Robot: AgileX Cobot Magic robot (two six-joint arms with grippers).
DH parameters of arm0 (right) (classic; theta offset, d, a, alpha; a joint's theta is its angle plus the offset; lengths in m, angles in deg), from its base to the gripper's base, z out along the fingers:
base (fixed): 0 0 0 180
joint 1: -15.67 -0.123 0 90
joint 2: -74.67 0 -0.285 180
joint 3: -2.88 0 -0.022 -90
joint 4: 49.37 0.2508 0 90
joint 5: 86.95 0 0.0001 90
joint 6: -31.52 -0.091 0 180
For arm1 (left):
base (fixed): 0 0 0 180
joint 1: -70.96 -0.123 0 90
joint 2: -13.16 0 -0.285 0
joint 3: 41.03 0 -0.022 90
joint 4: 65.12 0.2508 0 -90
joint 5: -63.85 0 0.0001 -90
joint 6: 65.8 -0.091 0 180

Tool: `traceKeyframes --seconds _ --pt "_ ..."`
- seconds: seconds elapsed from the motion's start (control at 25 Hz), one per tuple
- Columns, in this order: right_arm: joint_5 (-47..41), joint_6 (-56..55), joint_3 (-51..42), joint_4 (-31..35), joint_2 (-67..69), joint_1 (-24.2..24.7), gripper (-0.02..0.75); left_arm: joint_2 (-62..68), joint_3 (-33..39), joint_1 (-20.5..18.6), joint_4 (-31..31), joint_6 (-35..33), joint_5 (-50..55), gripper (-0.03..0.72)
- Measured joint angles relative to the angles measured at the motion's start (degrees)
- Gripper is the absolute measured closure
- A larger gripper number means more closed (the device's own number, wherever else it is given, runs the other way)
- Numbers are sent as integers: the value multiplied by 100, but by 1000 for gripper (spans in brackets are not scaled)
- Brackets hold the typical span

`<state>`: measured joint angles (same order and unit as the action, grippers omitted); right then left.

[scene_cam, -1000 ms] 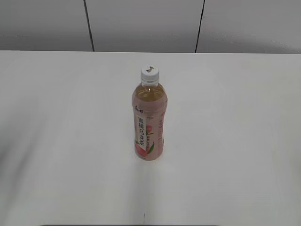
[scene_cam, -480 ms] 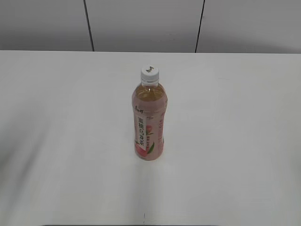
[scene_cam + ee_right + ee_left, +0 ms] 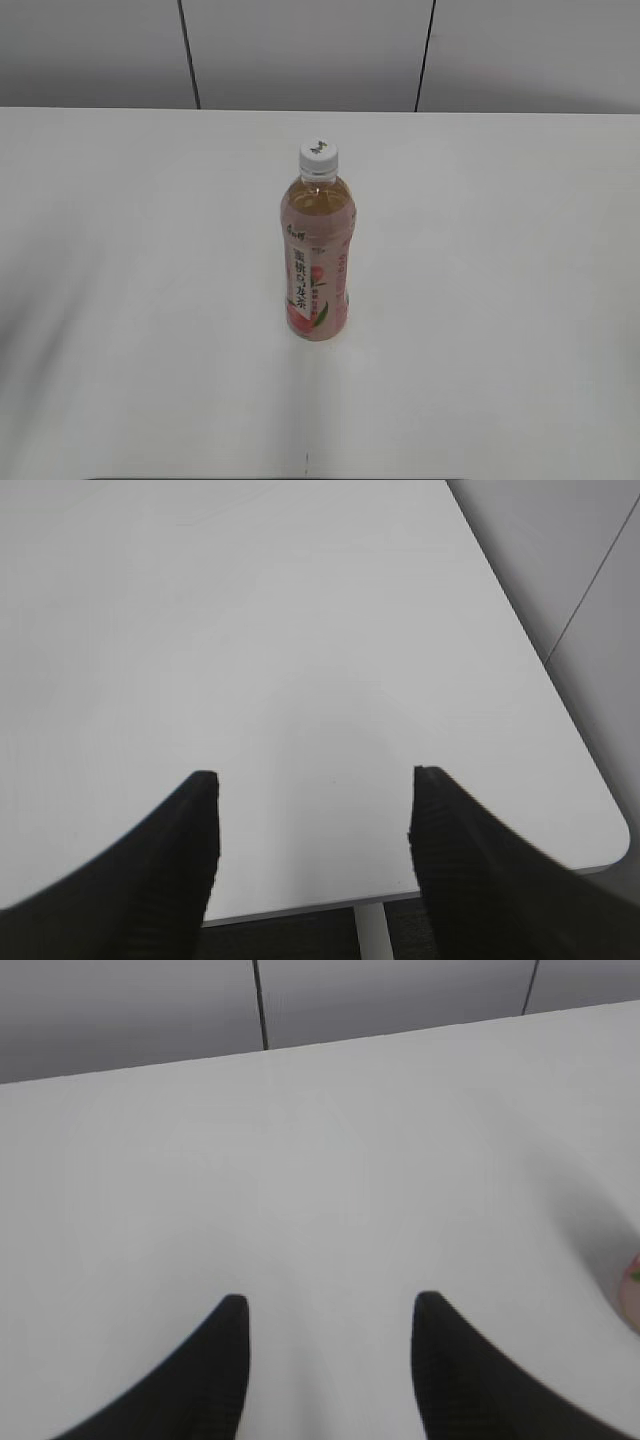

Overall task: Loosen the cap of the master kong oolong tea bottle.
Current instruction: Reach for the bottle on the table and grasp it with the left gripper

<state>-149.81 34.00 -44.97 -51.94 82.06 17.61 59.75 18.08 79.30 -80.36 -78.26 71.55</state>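
**Q:** Where did the job stand at that point?

**A:** Nothing done yet, by my reading. The master kong oolong tea bottle [image 3: 316, 262] stood upright near the middle of the desk [image 3: 120, 300], label toward the near edge, the cap [image 3: 318, 157] seated on its neck. No sign that it had been turned, though from that far off I could not judge a slight loosening.

**Q:** And your hands?

**A:** Neither showed in the exterior view. My left hand [image 3: 330, 1310] hung over bare desk, fingers [image 3: 228, 1340] spread apart, nothing between them. Only a pink sliver at the right edge of that wrist view, which I took for the bottle's side, off to the right of the hand and not touching it. My right hand [image 3: 312, 785] was likewise spread and empty, over the desk's near right corner. No bottle in its view at all.

**Q:** So what was left?

**A:** All of it, I judged. One hand had to close on the bottle body to steady it, the other on the cap to twist. Both were apart from the bottle.

**Q:** Any worry?

**A:** A tall slim bottle, standing free. A sideways nudge on approach could tip it.
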Motion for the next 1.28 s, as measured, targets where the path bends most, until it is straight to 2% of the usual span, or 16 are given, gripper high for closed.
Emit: traceKeyframes --seconds 0.04,0.12,0.32,0.44,0.72,1.04,1.28 --pt "0 0 0 0 0 0 279 0 0 0 302 430 -5 354" --pt "0 0 0 0 0 0 279 0 0 0 732 863 -52 351" --pt "0 0 0 0 0 0 279 0 288 0 967 1486 -908 351" --pt "0 0 0 0 0 0 279 0 571 11 1598 1908 -1396 351" --pt "0 0 0 0 0 0 279 384 589 23 3278 2096 -2780 351" --pt "0 0 0 -4 0 0 279 2425 615 24 3686 2337 -4710 339" --pt "0 0 0 -4 0 0 279 4274 615 24 4717 2337 -6677 231"
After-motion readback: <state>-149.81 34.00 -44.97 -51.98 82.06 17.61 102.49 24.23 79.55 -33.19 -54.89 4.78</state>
